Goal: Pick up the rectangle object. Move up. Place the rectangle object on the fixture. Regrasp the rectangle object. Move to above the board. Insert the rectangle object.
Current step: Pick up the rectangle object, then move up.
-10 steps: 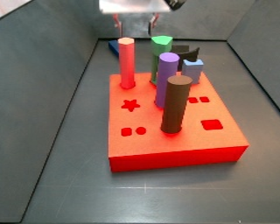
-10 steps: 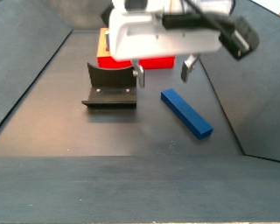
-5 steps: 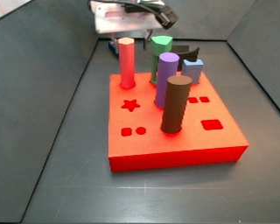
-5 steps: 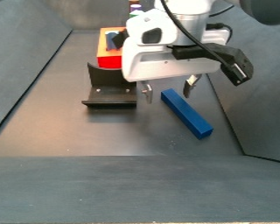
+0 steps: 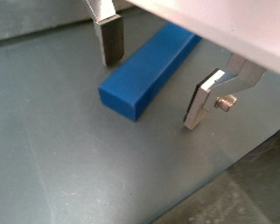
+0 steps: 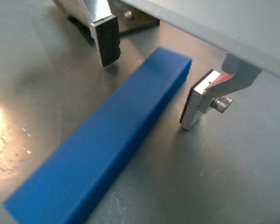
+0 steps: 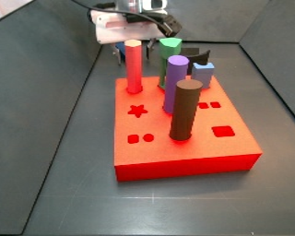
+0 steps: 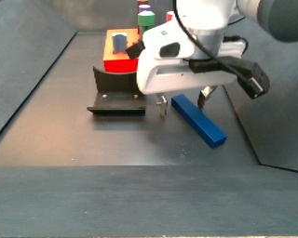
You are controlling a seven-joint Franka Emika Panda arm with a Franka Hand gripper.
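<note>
Here we see our gripper (image 8: 179, 102) low over the floor, fingers (image 6: 108, 39) apart, straddling the rectangle object (image 6: 113, 146), fixture (image 8: 115, 94) at nine o'clock.

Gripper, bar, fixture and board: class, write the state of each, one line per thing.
Gripper: open, fingers straddling the bar, not yet closed.
Blue bar: lying flat on the floor, not lifted.
Fixture: empty.
Red board: several pegs standing upright, some holes free.

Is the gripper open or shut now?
Open. In both wrist views the gripper fingers straddle the rectangle object lying flat, with gaps on both sides.
</note>
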